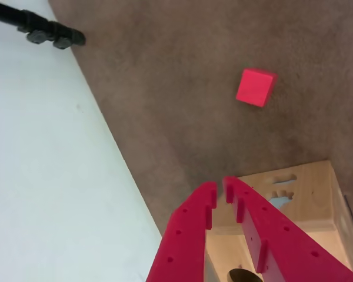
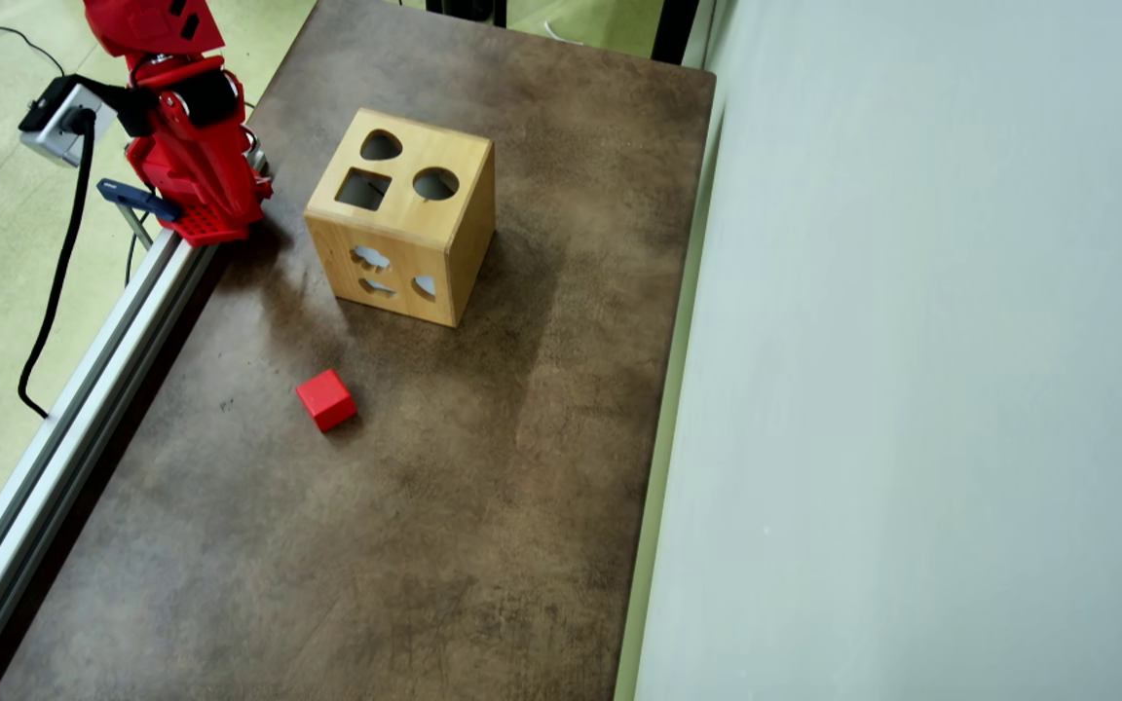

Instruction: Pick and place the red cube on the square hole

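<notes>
The cube (image 2: 326, 399) is bright red and plain. The shape-sorter box (image 2: 395, 243) is light wood, its square hole (image 2: 363, 189) dark. The surface (image 2: 425, 506) is mottled brown. The hand (image 1: 220, 191) is red, the wall (image 2: 912, 389) pale grey-white.

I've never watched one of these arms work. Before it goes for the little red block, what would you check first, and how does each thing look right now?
1. Red cube lies free on the table, nothing touching it: ok.
2. Gripper empty: ok; its fingertips are nearly together, so it likely must open wider: not ok.
3. Gripper over the cube: not ok; it is beside the wooden box.
4. Square hole on the box top unblocked: ok.
5. Table between cube and box free of clutter: ok.
6. Cube fits the hole: cannot tell.
</notes>
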### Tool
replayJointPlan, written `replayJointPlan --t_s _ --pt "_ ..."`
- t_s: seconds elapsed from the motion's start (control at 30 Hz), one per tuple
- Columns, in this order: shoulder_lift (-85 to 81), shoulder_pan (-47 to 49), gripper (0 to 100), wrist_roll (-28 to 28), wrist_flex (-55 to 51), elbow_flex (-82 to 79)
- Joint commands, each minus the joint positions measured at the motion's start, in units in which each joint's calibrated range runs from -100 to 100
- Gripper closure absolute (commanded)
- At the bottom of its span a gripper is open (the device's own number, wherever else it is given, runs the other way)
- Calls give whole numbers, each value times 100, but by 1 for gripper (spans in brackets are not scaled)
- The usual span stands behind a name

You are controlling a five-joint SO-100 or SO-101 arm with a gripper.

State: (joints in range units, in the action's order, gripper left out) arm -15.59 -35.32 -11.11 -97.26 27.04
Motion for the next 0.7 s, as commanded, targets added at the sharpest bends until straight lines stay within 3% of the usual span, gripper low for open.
replayJointPlan --t_s 0.0,0.3,0.67 --pt "281 -41 93 274 -41 77" --pt "324 -41 68 303 -49 -39" --pt "324 -41 65 303 -65 -781"
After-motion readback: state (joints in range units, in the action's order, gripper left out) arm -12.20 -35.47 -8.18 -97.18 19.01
